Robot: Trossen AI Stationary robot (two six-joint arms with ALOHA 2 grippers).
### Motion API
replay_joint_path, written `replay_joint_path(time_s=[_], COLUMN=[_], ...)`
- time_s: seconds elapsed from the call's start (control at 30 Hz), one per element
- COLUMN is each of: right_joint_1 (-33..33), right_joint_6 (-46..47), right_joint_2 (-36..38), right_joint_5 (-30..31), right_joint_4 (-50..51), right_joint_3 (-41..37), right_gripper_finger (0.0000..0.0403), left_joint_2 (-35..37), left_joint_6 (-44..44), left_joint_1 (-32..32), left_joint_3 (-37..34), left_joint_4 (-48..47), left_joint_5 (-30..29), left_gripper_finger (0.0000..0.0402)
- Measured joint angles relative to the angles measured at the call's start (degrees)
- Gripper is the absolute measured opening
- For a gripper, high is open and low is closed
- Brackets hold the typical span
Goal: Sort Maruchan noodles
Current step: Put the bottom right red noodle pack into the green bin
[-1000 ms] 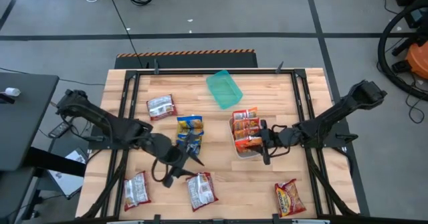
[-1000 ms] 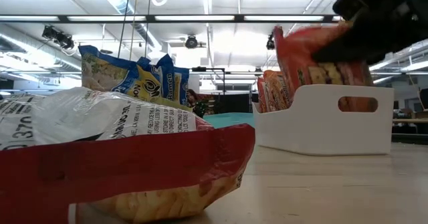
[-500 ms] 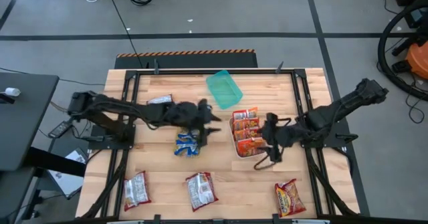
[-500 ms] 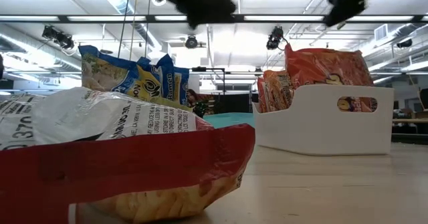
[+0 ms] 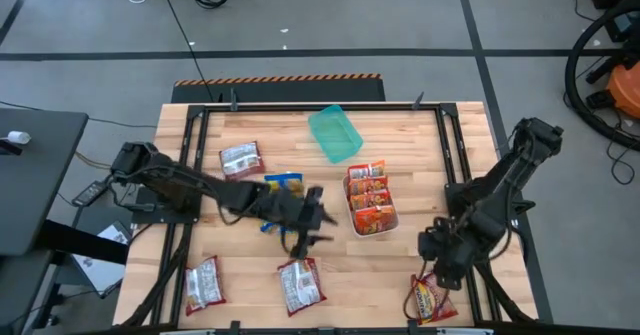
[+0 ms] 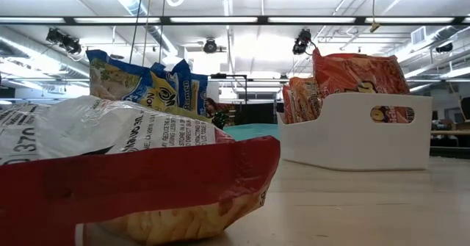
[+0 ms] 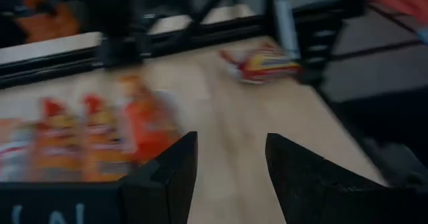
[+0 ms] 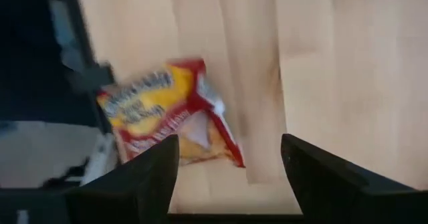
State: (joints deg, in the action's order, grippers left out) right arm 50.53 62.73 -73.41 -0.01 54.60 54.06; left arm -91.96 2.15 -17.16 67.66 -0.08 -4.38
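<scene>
Hovering over an orange-red packet, the right gripper stands apart, empty; the left gripper too.

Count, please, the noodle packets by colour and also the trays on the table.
Silvery white packets: 3
Orange-red packets: 5 (4 in the white tray, 1 loose near the table's edge)
Blue-and-yellow packets: 2, as far as can be told, since they are partly hidden from above
Trays: 2 (green tray, white tray)
Total: 12
</scene>
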Motion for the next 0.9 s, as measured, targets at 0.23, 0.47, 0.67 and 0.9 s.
replay_joint_path(time_s=[0.23,0.47,0.67,0.9], right_joint_1=[-0.38,-2.26,-2.30,-2.30], right_joint_6=[1.52,0.24,-2.45,-7.79], right_joint_2=[-0.41,-0.57,-0.56,-0.56], right_joint_5=[-10.49,-13.75,-14.70,-10.80], right_joint_4=[-17.09,-29.72,-34.54,-34.22], right_joint_3=[-12.49,-20.72,-23.78,-25.41], right_gripper_finger=[0.0249,0.0236,0.0212,0.0137], left_joint_2=[-0.81,-1.05,-1.04,-1.01], left_joint_6=[-3.67,-7.41,-9.49,-9.92], left_joint_1=[-8.42,-10.32,-8.58,-6.26], left_joint_3=[-0.95,-4.66,-7.23,-7.26], left_joint_4=[3.62,7.76,11.17,11.22], left_joint_5=[-1.60,-10.86,-14.61,-14.51], left_gripper_finger=[0.0180,0.0180,0.0180,0.0180])
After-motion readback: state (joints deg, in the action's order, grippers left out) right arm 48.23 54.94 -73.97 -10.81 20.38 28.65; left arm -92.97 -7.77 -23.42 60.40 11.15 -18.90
